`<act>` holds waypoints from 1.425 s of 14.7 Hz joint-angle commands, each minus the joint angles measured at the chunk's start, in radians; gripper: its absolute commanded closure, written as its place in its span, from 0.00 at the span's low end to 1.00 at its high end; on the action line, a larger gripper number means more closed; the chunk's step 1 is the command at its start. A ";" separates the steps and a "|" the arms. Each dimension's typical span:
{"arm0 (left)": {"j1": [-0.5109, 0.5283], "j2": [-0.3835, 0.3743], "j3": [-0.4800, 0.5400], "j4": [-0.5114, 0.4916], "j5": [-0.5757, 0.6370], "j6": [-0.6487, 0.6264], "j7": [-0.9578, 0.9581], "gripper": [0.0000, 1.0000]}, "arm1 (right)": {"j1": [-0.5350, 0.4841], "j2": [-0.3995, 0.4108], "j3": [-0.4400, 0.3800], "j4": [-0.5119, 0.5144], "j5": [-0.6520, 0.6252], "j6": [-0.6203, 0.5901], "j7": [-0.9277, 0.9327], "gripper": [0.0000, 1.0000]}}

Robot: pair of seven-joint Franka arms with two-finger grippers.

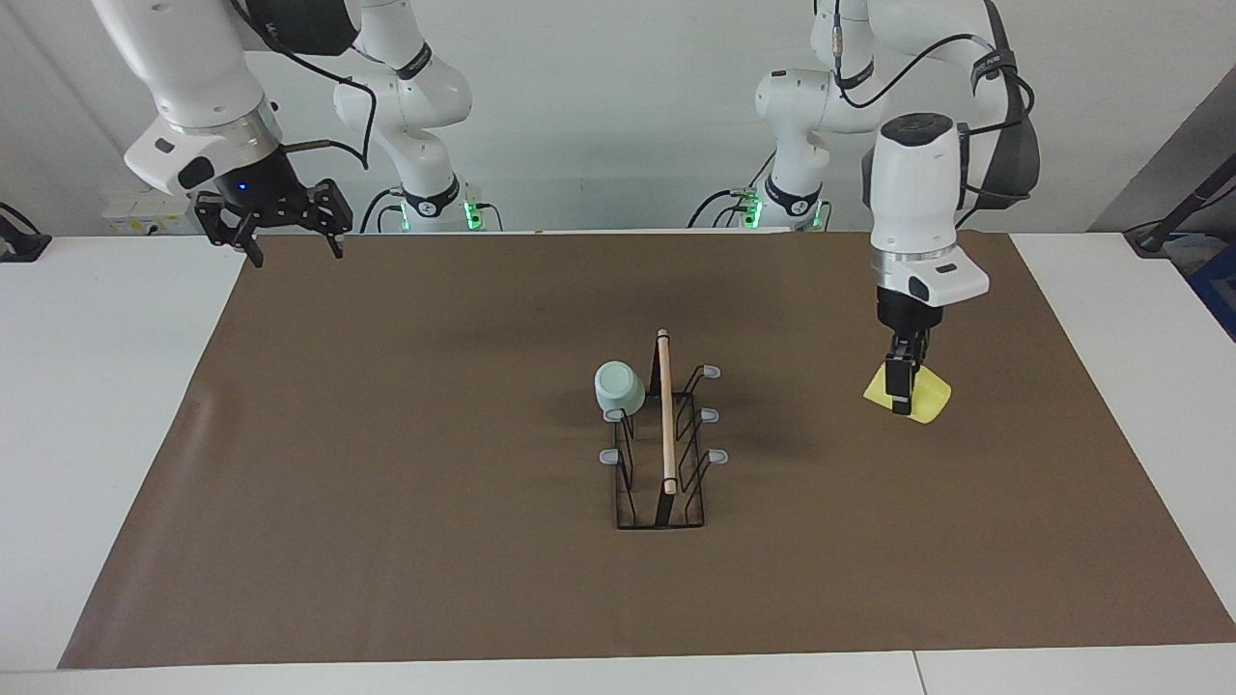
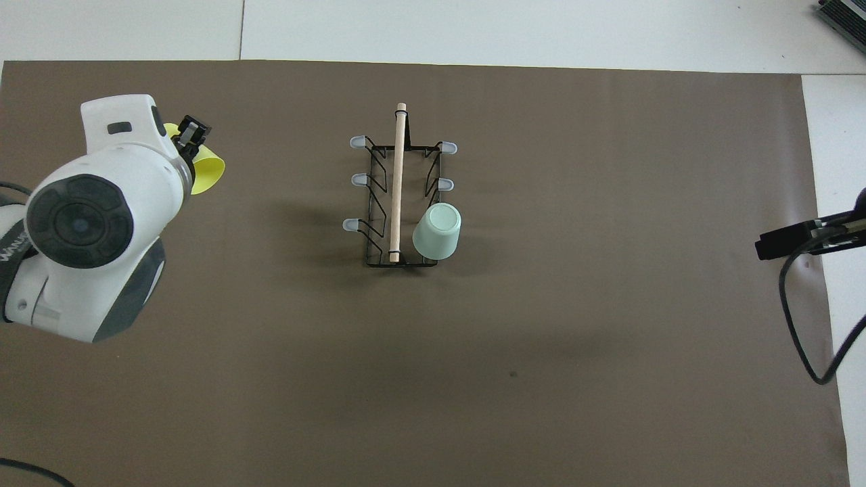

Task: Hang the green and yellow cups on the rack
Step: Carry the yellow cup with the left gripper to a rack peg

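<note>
My left pincer stands raised over the desk, fingertips closed on the wall of the yellow cup, which is tipped on its side toward my left arm's end of the brown mat. In the overhead view the cup's open mouth faces the rack, so its long axis points along the line the carry must take. The rack sits at mid-mat, well apart from this pincer, its wooden rod running away from me, pegs sticking out from both flanks. The green cup already hangs on the peg nearest me on the flank turned toward my right arm. The flank turned toward my left pincer shows three bare pegs, and by my reckoning the cup goes there: lift, travel sideways toward the rack, bring the mouth down over a peg. My left arm is plainly the nearer one. My right pincer waits open, raised over the middle of the mat's edge at its own end.
</note>
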 commanded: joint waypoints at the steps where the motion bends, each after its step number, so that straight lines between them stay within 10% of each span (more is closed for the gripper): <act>1: -0.101 -0.030 0.009 -0.001 0.169 -0.095 -0.135 1.00 | -0.023 -0.004 0.018 0.008 0.020 -0.041 0.022 0.00; 7: -0.307 -0.027 0.006 -0.016 0.454 -0.278 -0.467 1.00 | -0.043 -0.024 0.014 -0.005 0.023 -0.037 0.019 0.00; 21: -0.535 0.120 0.005 -0.010 0.684 -0.484 -0.763 1.00 | -0.106 -0.004 0.079 0.021 -0.003 -0.069 0.023 0.00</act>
